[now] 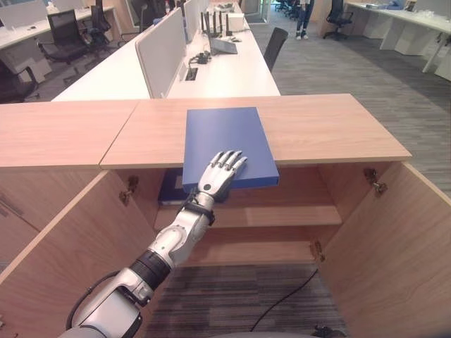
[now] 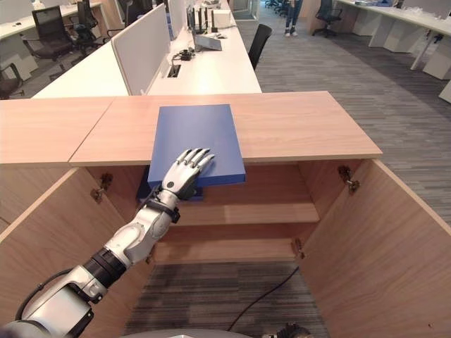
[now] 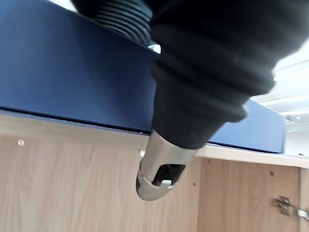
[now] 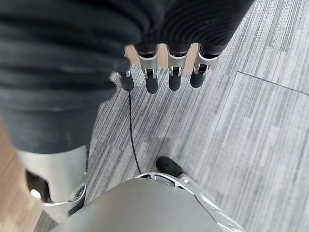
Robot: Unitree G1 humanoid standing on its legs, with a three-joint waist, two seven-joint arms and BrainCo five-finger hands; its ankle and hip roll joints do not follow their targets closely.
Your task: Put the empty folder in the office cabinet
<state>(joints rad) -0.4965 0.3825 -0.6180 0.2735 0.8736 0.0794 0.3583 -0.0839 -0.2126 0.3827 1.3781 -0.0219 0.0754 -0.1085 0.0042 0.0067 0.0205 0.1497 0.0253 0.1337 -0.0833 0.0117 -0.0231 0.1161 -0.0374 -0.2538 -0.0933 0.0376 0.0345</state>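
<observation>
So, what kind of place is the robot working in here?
Most likely an open-plan office: long white desks with divider screens, black office chairs, grey carpet, and an open wooden cabinet with a blue folder under the left hand.

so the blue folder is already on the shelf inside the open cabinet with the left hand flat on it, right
Not quite: the blue folder lies on top of the cabinet, its near edge overhanging the opening, as the left eye view shows. The left hand does rest flat on it.
</observation>
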